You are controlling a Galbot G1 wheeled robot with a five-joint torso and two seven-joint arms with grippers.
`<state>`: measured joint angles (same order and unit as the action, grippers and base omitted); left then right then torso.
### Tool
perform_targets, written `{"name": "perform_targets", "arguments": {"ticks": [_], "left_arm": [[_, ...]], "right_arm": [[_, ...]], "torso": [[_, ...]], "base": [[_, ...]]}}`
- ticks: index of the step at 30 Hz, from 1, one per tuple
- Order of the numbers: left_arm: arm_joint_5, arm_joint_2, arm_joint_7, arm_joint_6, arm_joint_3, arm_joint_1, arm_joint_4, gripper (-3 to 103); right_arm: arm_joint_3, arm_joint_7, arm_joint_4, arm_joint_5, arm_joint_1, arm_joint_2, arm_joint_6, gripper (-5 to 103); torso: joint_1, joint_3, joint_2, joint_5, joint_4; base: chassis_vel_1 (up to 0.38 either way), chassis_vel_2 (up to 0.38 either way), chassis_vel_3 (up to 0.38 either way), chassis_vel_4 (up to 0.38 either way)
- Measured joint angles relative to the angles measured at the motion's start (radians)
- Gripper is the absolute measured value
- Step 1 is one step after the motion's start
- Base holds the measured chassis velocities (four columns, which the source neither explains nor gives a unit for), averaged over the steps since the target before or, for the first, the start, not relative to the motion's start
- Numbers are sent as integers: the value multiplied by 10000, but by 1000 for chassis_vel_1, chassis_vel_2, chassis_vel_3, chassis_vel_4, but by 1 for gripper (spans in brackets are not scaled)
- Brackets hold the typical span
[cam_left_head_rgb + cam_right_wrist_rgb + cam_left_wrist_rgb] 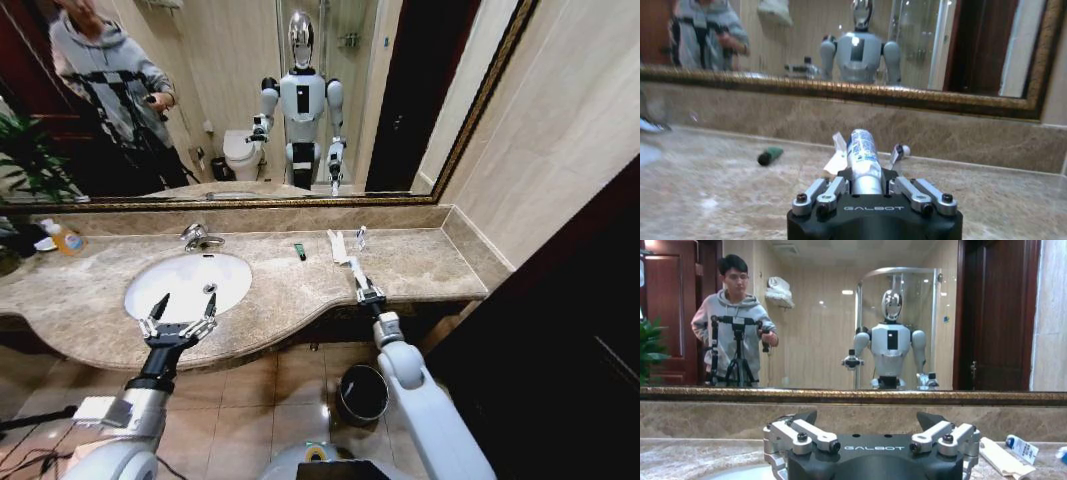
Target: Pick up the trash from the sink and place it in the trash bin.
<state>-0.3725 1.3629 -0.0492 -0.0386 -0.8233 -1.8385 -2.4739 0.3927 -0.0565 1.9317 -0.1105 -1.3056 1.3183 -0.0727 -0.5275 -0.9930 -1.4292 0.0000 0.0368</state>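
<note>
Gripping a white slim tube (861, 150) between closed fingers, right gripper (367, 293) over the marble counter (430, 262), right of the sink (190, 283). Left gripper (184, 307) spread wide above the basin's front rim. Dark green packet (300, 251) and white wrapper (337, 246) on the counter behind. Trash bin (362, 394) on the floor below. Tube's blue print legible from the right wrist alone.

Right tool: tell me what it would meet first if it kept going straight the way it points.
The right tool, shut on a white tube, points at the marble backsplash under the mirror; probably that first, though depth is unclear.
</note>
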Motion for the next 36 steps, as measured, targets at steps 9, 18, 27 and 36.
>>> {"name": "perform_targets", "arguments": {"ticks": [9, 18, 27, 36], "left_arm": [[0, 1, 5, 0, -1, 0, 0, 100], [0, 0, 3, 0, 0, 0, 0, 100], [1, 0, 4, 0, -1, 0, -1, 100], [0, 0, 6, 0, -2, 0, 0, 100]], "right_arm": [[481, 848, 556, -820, -2689, 120, 2359, 25], [500, 1755, -1236, -767, -4090, 332, 4486, 25], [288, 1846, -4272, 285, -3413, 681, 4285, 25], [269, 1545, -8982, 2559, -1201, 1083, 4153, 25]], "torso": [[1, 1, -1, 0, 0], [1, 1, -1, 1, -1], [1, 0, -1, 1, -1], [0, -1, 0, 0, 0]], "base": [[0, 0, 0, 0], [0, 0, 0, 0], [0, 0, 0, 0], [0, 0, 0, 0]]}}
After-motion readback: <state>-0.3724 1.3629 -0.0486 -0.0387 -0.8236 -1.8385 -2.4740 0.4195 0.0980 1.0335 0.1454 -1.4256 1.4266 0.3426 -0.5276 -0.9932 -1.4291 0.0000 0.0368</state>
